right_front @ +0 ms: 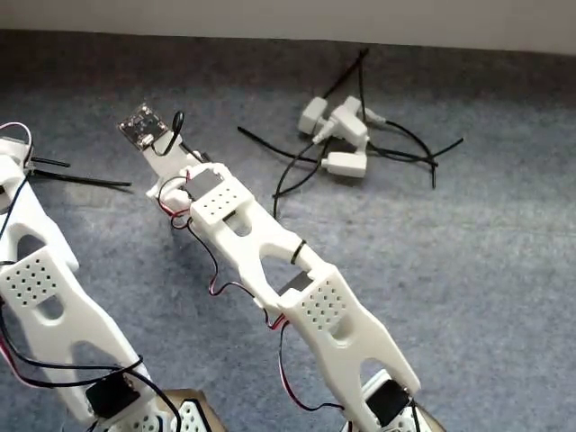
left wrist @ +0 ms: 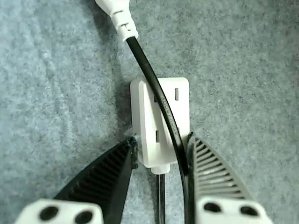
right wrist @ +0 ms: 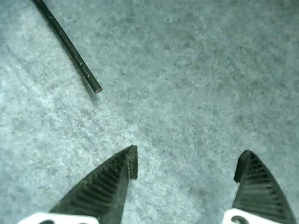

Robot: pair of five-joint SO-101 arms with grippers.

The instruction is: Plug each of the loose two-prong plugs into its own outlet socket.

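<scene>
A black cord hides some slots of the white outlet socket, its white plug is cut off by the frame's edge, and the far plug tangle is too small to sort.

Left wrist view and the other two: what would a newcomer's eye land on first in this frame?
In the left wrist view, the left end effector straddles a white outlet block with a black cord lying across its face. In the high view, a tangle of white plugs and outlets sits far out on the grey carpet, while the right end effector hangs open over bare carpet.
</scene>
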